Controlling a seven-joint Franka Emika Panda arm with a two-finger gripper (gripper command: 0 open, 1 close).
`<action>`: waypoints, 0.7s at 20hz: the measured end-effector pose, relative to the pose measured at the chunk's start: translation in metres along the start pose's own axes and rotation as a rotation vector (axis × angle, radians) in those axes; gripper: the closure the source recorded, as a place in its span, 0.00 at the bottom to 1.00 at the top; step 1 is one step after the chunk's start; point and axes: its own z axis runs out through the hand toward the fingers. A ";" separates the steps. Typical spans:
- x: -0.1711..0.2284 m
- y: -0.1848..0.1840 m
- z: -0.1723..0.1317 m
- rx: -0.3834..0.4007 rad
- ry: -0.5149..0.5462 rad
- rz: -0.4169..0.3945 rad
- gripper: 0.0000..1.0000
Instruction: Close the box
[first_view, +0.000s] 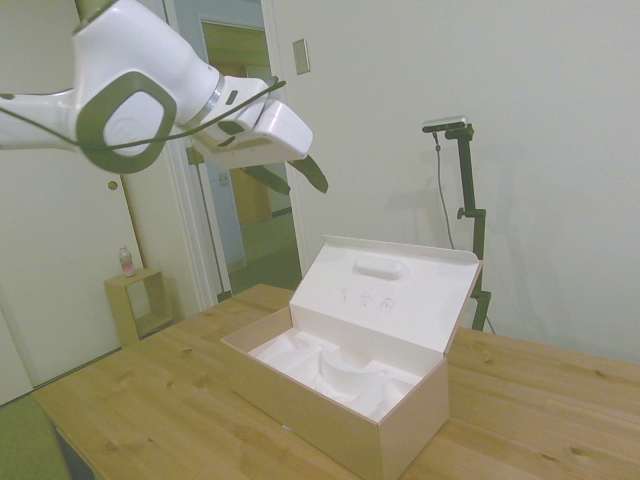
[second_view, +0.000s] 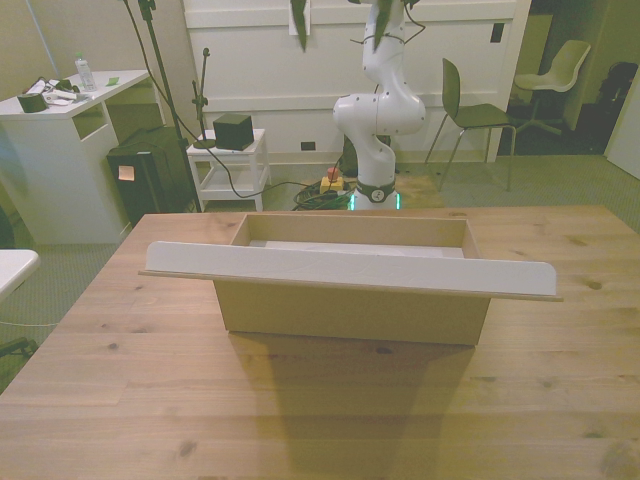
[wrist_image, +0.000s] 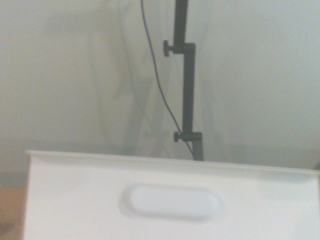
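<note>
While the lid (first_view: 400, 290) stands up and leans slightly outward from its hinge, nothing of the closing is done yet: the whole swing down onto the walls is left, by my judgement.

Nearest in the side view is the box (first_view: 330, 415), long and tan outside, sitting on the wooden surface (first_view: 150, 400) about midway across it, clear of all edges. Its front wall is plain cardboard. Inside, a white molded insert (first_view: 340, 375) fills the floor with shallow curved pockets, and nothing lies in them. Behind the insert rises the lid, white on its inner face, with an oval bump (first_view: 380, 267) near its upper rim and a narrow lip folded along the top edge. The wrist view shows that same bump and rim from close by, facing the camera squarely.

Farther back and well above the box, the tool (first_view: 318, 172) hangs in the air, touching nothing; its dark fingers point down toward the lid's inner face, and they are spread open. A small wooden shelf (first_view: 135, 300) stands on the floor beyond the surface's far edge.
</note>
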 end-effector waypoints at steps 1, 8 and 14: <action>0.003 -0.018 0.008 -0.003 0.008 0.000 0.00; 0.029 -0.094 0.070 -0.058 -0.021 0.063 0.00; 0.045 -0.123 0.126 -0.102 -0.070 0.096 0.00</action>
